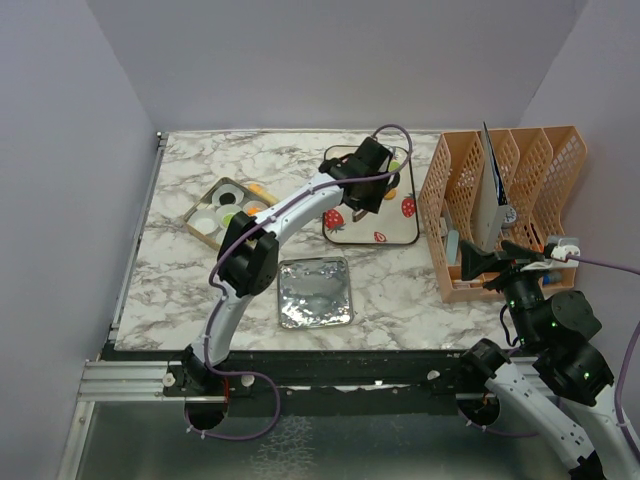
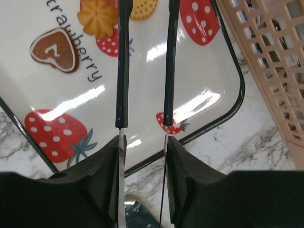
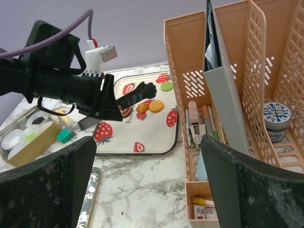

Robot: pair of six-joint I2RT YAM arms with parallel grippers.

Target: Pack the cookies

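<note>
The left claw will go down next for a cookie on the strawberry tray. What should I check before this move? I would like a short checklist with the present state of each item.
1. Left claw open and empty: ok. Its fingers are parted with nothing between them.
2. Target lined up: ok. In the wrist view, the round tan cookie lies in line between them.
3. Room beside the target: not ok. The orange flower cookie sits close beside it.
4. Height above the strawberry tray: ok. The left claw is still clear above it.
5. Right claw out of the way: ok. It is open, beside the file rack and off the tray.
</note>
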